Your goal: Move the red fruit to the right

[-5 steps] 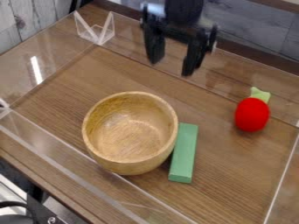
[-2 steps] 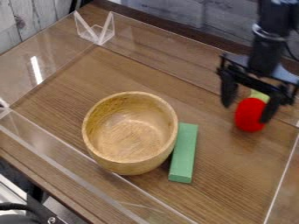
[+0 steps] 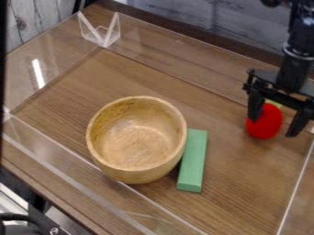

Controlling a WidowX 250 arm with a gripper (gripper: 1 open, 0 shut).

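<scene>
The red fruit is a small matte red toy resting on the wooden tabletop at the far right, and its leafy top is mostly hidden by the hand. My gripper hangs straight down over it, open, with one dark finger on the fruit's left and the other on its right. The fingers straddle the upper part of the fruit, and I cannot tell whether they touch it.
A wooden bowl stands left of centre with a green block lying along its right side. Clear acrylic walls ring the tabletop, close to the fruit on the right. A clear stand sits at the back left.
The gripper has travelled from the top centre to the right and come down around the red fruit, still open. The fruit, bowl and block have not moved.
</scene>
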